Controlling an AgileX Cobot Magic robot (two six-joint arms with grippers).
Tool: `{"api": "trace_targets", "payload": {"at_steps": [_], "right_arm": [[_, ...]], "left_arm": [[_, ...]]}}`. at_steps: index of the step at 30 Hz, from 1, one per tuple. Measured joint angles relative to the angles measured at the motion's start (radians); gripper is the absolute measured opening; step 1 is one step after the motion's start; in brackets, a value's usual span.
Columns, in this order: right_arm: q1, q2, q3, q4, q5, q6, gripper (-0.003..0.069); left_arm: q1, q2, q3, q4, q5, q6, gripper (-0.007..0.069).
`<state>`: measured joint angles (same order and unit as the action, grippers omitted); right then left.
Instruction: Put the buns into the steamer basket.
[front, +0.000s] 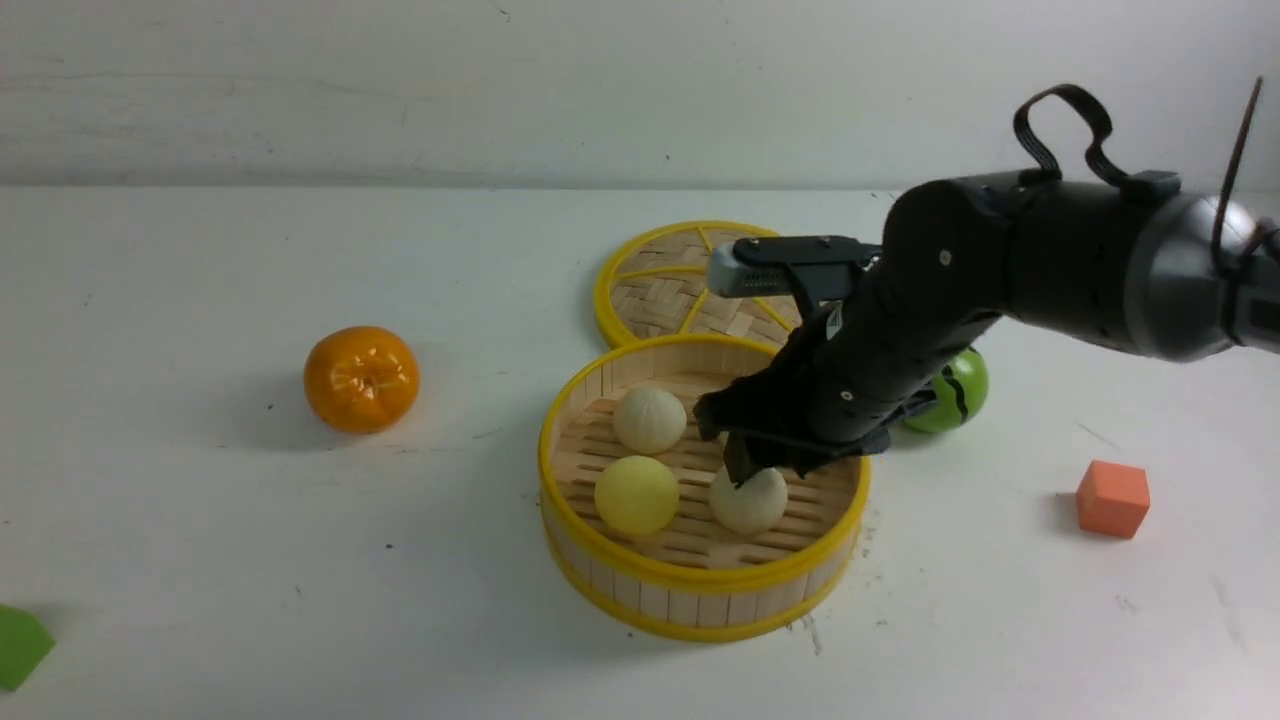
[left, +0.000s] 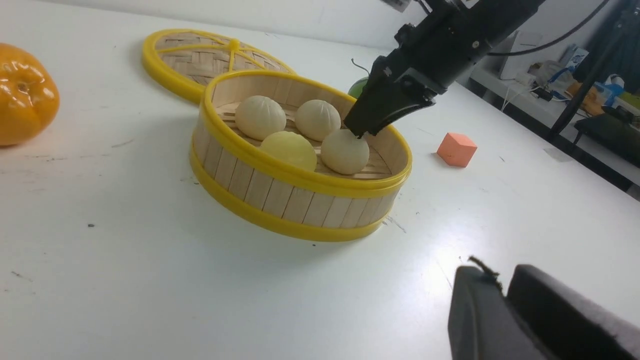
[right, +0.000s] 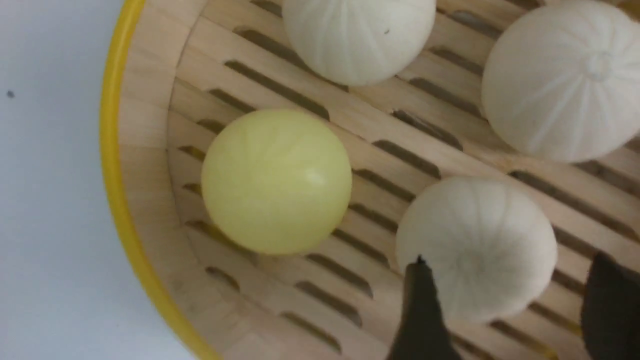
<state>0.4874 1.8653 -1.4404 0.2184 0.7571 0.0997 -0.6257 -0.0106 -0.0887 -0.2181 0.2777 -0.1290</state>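
Observation:
The steamer basket (front: 700, 585) stands at the table's middle. All four buns lie on its slotted floor in the left wrist view: two cream ones at the back (left: 260, 117) (left: 317, 120), the pale yellow one (left: 288, 150) and a cream one (left: 345, 151) in front. My right gripper (front: 745, 470) is inside the basket, open, its fingers on either side of that front cream bun (right: 477, 247), which rests on the slats. The front view shows three buns; my arm hides the fourth. My left gripper (left: 497, 280) is shut and empty above the bare table.
The flat woven lid (front: 690, 285) lies behind the basket. A tangerine (front: 361, 378) sits to the left, a green watermelon ball (front: 955, 390) behind my right arm, an orange cube (front: 1113, 498) to the right, and a green block (front: 20, 645) at the front left edge.

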Motion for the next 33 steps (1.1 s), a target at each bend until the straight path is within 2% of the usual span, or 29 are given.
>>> {"api": "trace_targets", "payload": {"at_steps": [1, 5, 9, 10, 11, 13, 17, 22, 27, 31, 33], "right_arm": [[0.0, -0.043, 0.0, 0.0, 0.054, 0.009, 0.0477], [0.003, -0.213, 0.029, -0.041, 0.187, 0.058, 0.0485], [0.027, -0.436, 0.133, -0.116, 0.268, 0.151, 0.0378], [0.03, -0.457, 0.139, -0.119, 0.27, 0.154, 0.0371], [0.037, -0.538, 0.198, -0.134, 0.28, 0.186, 0.0303], [0.04, -0.594, 0.229, -0.139, 0.283, 0.197, 0.0264], [0.04, -0.771, 0.318, -0.15, 0.343, 0.205, 0.0111], [0.04, -0.892, 0.324, -0.15, 0.429, 0.207, 0.0029], [0.036, -0.986, 0.336, -0.191, 0.479, 0.198, 0.0008], [-0.128, -1.219, 0.52, -0.193, 0.364, 0.073, 0.0], [-0.233, -1.369, 0.675, -0.179, 0.225, -0.006, -0.0007]], "left_arm": [[0.0, 0.0, 0.0, 0.0, 0.0, 0.0, 0.009], [0.0, 0.0, 0.0, 0.0, 0.0, 0.0, 0.0092], [0.0, 0.0, 0.0, 0.0, 0.0, 0.0, 0.0096], [0.0, 0.0, 0.0, 0.0, 0.0, 0.0, 0.0097], [0.0, 0.0, 0.0, 0.0, 0.0, 0.0, 0.0099], [0.0, 0.0, 0.0, 0.0, 0.0, 0.0, 0.0101], [0.0, 0.0, 0.0, 0.0, 0.0, 0.0, 0.0106], [0.0, 0.0, 0.0, 0.0, 0.0, 0.0, 0.011], [0.0, 0.0, 0.0, 0.0, 0.0, 0.0, 0.0113], [0.0, 0.0, 0.0, 0.0, 0.0, 0.0, 0.012], [0.0, 0.0, 0.0, 0.0, 0.0, 0.0, 0.0122]]}}
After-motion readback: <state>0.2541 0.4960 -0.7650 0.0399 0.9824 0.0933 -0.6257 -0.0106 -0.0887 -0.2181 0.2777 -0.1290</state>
